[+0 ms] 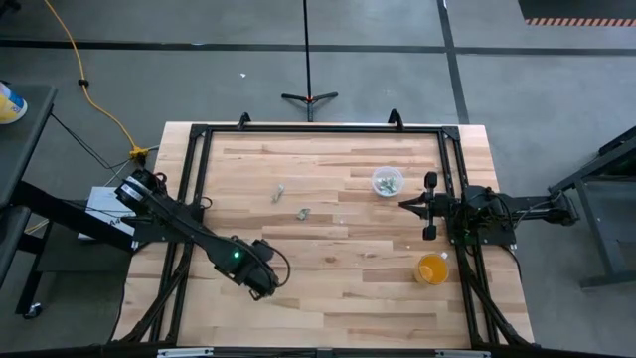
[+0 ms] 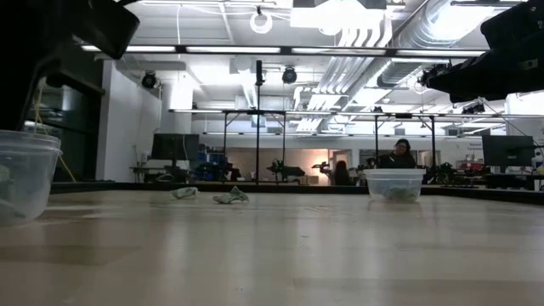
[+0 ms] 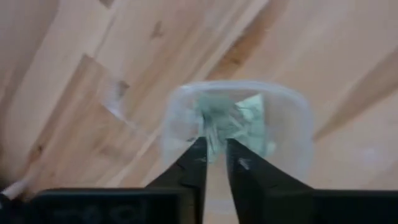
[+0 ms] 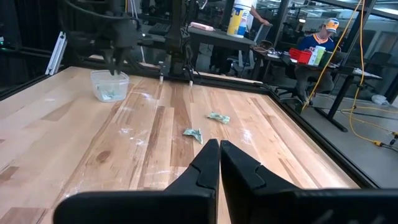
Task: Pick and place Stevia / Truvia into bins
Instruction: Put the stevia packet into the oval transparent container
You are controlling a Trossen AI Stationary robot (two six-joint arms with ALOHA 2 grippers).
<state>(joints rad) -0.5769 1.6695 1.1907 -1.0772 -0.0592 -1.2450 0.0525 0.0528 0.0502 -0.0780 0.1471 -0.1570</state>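
Note:
My left gripper (image 3: 216,148) hangs over a clear plastic cup (image 3: 292,124) near the table's near-left area, fingers pointing down, slightly open above pale green Stevia packets. Several packets (image 3: 252,118) lie in that cup. In the high view the left gripper (image 1: 264,282) hides this cup; the low view shows the cup (image 2: 25,174) at the left. A second clear cup (image 1: 387,181) with packets stands far right. Two loose packets (image 1: 280,191) (image 1: 304,213) lie flat on the wood. My right gripper (image 1: 402,206) is shut and waits beside the second cup. My left gripper holds nothing between its two fingertips (image 3: 199,152), coming from above and pointing down. The packets below it lie inside the clear cup.
An orange translucent cup (image 1: 432,268) stands near the right edge, close to my right arm. A black frame (image 1: 318,129) runs along the table's far and side edges. Bare wood lies between the two loose packets (image 4: 194,134) (image 4: 217,117) and the near edge.

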